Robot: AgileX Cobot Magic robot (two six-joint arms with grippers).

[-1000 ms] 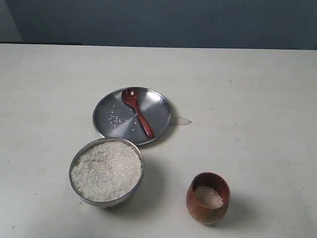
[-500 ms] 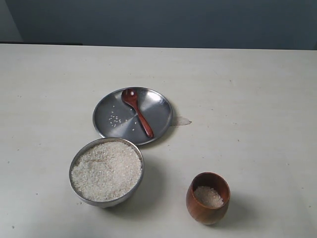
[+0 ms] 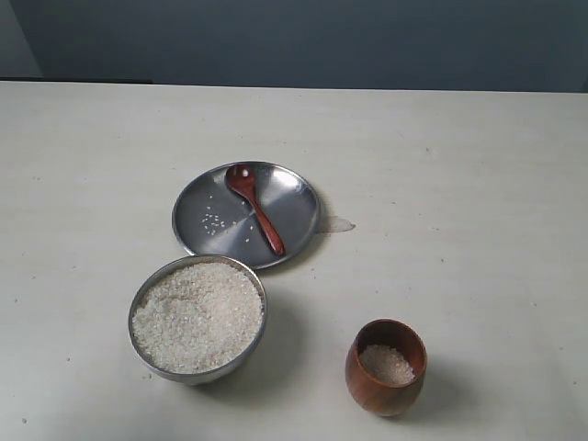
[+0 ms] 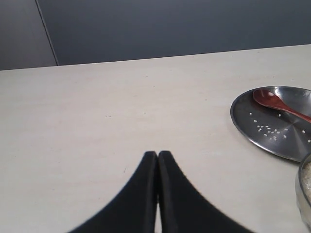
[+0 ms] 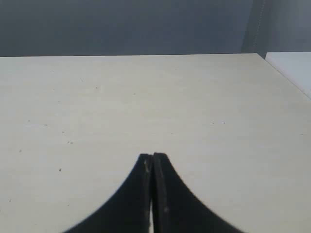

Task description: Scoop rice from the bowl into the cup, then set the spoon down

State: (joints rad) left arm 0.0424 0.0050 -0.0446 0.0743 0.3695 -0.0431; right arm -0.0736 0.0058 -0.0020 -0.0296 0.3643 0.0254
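The steel bowl (image 3: 140, 344) stands at the front left, heaped with white rice (image 3: 197, 315). To its right stands the wooden cup (image 3: 385, 370) with a little rice (image 3: 387, 364) inside. The wooden spoon (image 3: 255, 209) lies on the flat steel plate (image 3: 294, 202) behind the bowl; it also shows in the left wrist view as spoon (image 4: 277, 103) on plate (image 4: 243, 119). Neither arm appears in the exterior view. My left gripper (image 4: 157, 154) is shut and empty over bare table, off to the side of the plate. My right gripper (image 5: 152, 156) is shut and empty over bare table.
A few loose grains (image 3: 216, 221) lie on the plate. A small wet-looking mark (image 3: 336, 223) sits on the table beside the plate. A dark wall runs behind the table's far edge (image 3: 294, 87).
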